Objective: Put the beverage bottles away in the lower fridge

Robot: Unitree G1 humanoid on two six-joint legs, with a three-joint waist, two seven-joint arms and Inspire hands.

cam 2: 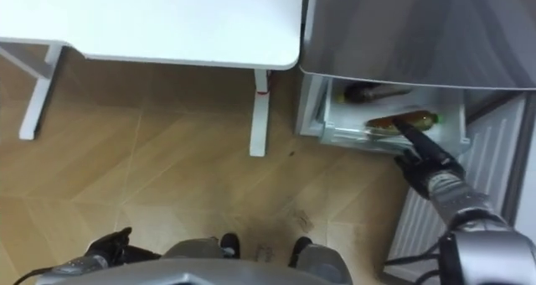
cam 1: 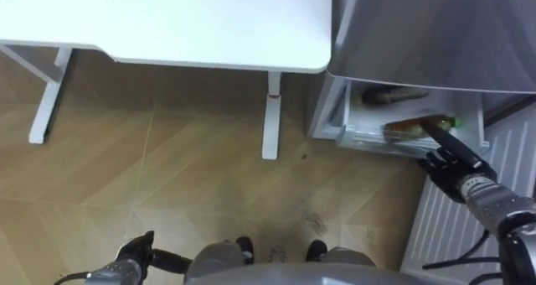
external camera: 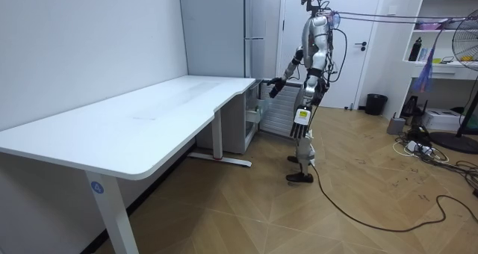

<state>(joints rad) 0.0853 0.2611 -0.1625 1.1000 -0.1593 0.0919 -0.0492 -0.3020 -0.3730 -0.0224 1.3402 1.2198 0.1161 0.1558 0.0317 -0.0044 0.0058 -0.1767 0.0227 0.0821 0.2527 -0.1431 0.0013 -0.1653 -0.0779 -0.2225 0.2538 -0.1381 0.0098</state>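
The fridge [cam 1: 435, 33] has its lower drawer [cam 1: 367, 139] open. Two drinks lie in the drawer: a dark bottle [cam 1: 394, 93] at the back and a green-capped bottle [cam 1: 416, 126] at the front. The right hand [cam 1: 456, 163] reaches into the drawer with straight, close-set fingers, their tips at the green-capped bottle. The left hand [cam 1: 134, 253] is well apart from the fridge; it is open.

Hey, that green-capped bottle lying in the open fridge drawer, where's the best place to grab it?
Around the middle of its body, coming from above with fingers across its length. The bottle lies on its side in the drawer, so the walls likely block side approaches.
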